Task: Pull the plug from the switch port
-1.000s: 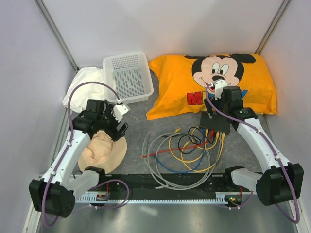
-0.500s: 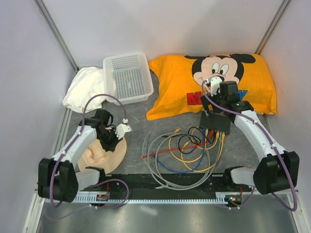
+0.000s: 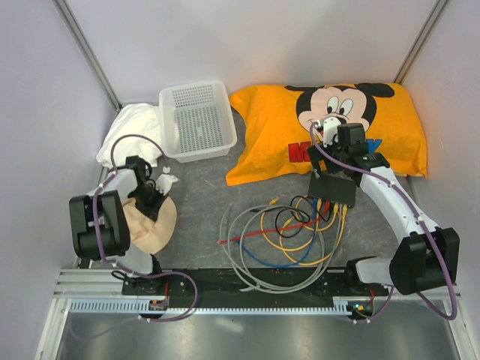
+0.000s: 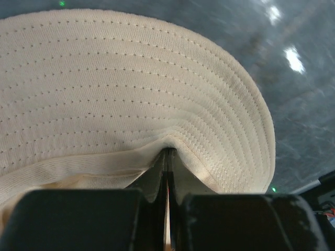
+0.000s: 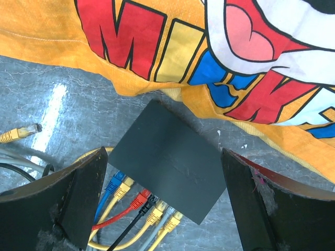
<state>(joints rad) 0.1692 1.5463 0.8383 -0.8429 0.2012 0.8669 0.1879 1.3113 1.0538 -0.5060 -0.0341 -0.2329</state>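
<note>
Right gripper (image 5: 165, 159), fingers spread, hovers over the switch (image 5: 172, 151) at centre frame, plugs (image 5: 140, 200) seated; left gripper (image 4: 167, 157) pinches hat (image 4: 131, 83)

Matt black box (image 5: 166, 158), stitched cloth hat (image 4: 120, 99)

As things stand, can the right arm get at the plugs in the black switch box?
Probably yes. The right pincer hangs open above the switch box, and the plugs along its near edge lie uncovered; the pillow lies only at the far side.
</note>
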